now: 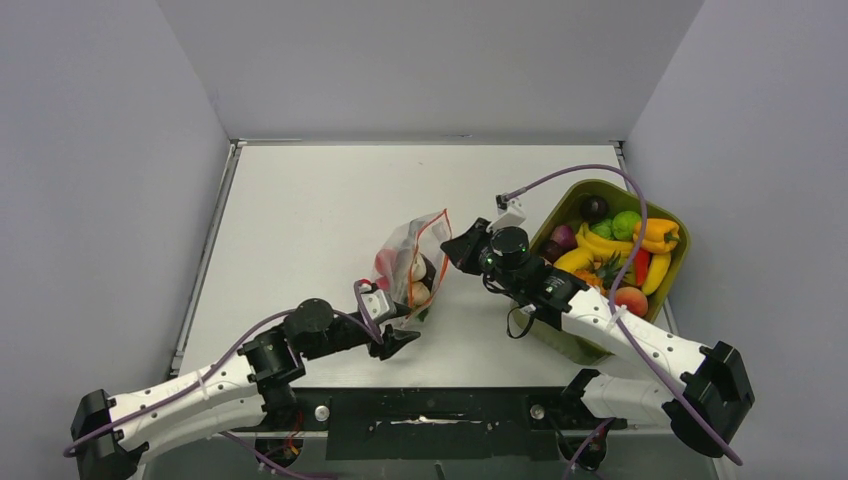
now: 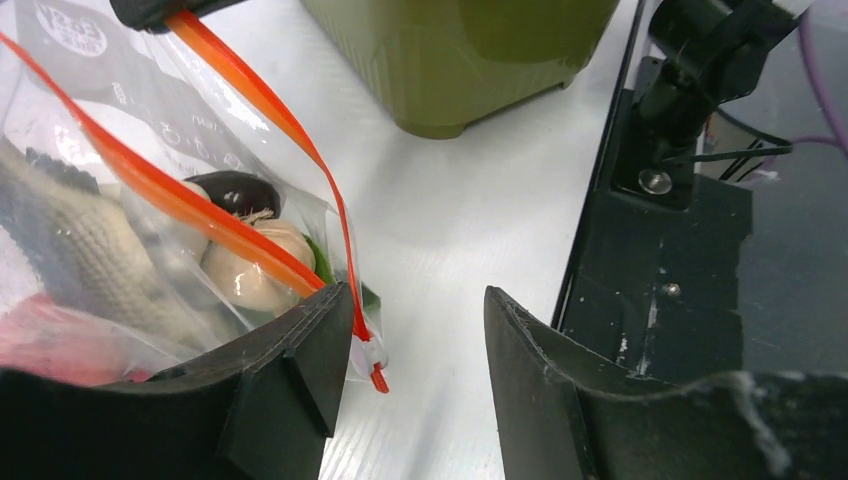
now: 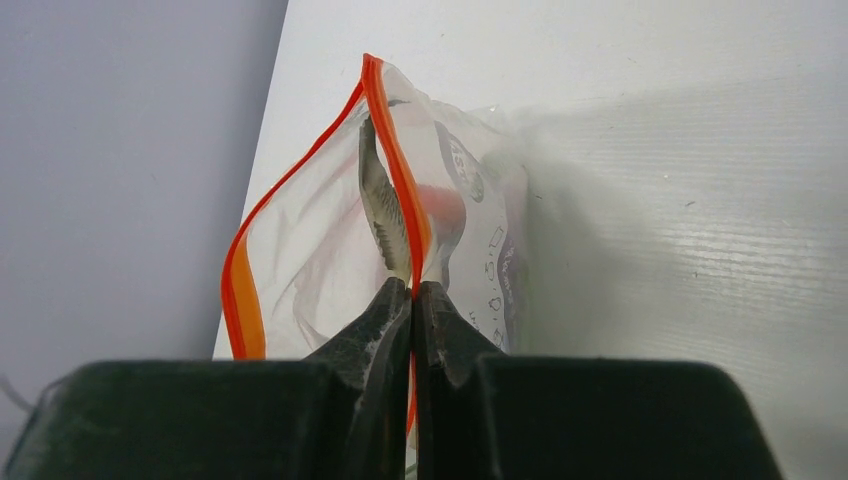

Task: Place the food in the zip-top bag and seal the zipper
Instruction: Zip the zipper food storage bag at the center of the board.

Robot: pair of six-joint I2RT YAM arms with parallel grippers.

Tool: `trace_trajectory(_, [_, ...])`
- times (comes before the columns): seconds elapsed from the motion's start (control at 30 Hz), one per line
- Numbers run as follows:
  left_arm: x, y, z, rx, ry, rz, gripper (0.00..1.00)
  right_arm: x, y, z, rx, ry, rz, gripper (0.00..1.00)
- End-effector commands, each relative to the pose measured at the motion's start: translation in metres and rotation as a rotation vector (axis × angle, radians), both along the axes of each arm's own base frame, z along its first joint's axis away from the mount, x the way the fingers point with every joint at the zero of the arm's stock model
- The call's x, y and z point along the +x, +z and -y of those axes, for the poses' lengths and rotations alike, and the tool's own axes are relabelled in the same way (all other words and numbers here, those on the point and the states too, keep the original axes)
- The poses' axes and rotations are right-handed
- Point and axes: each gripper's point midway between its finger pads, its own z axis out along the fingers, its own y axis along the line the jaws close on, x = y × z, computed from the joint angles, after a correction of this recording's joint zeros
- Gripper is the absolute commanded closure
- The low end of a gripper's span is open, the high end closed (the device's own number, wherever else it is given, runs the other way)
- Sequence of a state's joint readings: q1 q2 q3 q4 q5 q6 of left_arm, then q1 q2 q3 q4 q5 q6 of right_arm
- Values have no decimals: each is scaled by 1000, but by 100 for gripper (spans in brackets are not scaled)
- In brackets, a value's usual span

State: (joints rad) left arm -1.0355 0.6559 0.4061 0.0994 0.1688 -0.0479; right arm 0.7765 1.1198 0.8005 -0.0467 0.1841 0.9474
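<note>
Partway done, my read. zip-top bag [image 1: 412, 262] sits mid-frame in the top view on the table [image 1: 310, 220], with some food already in it. One bag, one zipper [image 2: 215, 222]. Its two orange strips bow apart in the right wrist view, so the mouth is open and not yet sealed. right gripper [image 3: 413, 295]: jaws pinched fully together on the zipper partway along one side of the mouth, holding that edge up. left gripper [image 2: 415, 320]: jaws partly open with the bag's lower corner showing in the gap between them, by the inner side of one finger. Count inside the bag, from the left wrist view: one dark purple piece [image 2: 235, 192], one beige piece [image 2: 255, 270], one red piece [image 2: 50, 340], a green sliver [image 2: 322, 262], so at least four. There's also a grey ribbed thing I can't identify. One olive tub [image 2: 460, 70] at the right of the top view holds the remaining food [image 1: 610, 245], roughly ten pieces, piled up so the count is loose. Left to do: load more if all of it goes in, then run the zipper shut.
</note>
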Motion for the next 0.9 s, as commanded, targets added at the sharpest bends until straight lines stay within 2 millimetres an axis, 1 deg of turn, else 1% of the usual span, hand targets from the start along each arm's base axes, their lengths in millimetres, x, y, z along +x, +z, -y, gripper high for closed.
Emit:
trace_trajectory(0.0, [13, 2, -2, 21, 79, 74, 50, 10, 29, 7, 70, -50, 86, 100])
trace_trajectory(0.17, [15, -6, -3, 43, 113, 96, 50, 10, 28, 11, 65, -57, 83, 100])
trace_trajectory(0.3, [16, -2, -3, 33, 125, 118, 50, 11, 28, 14, 67, -64, 85, 100])
trace_trajectory(0.5, [18, 11, -9, 7, 153, 157, 50, 11, 28, 15, 66, -58, 87, 100])
trace_trajectory(0.67, [20, 3, -14, 27, 171, 149, 50, 12, 28, 14, 64, -53, 89, 100])
trace_trajectory(0.87, [14, 15, -18, -26, 158, 173, 50, 11, 30, 15, 62, -54, 95, 100])
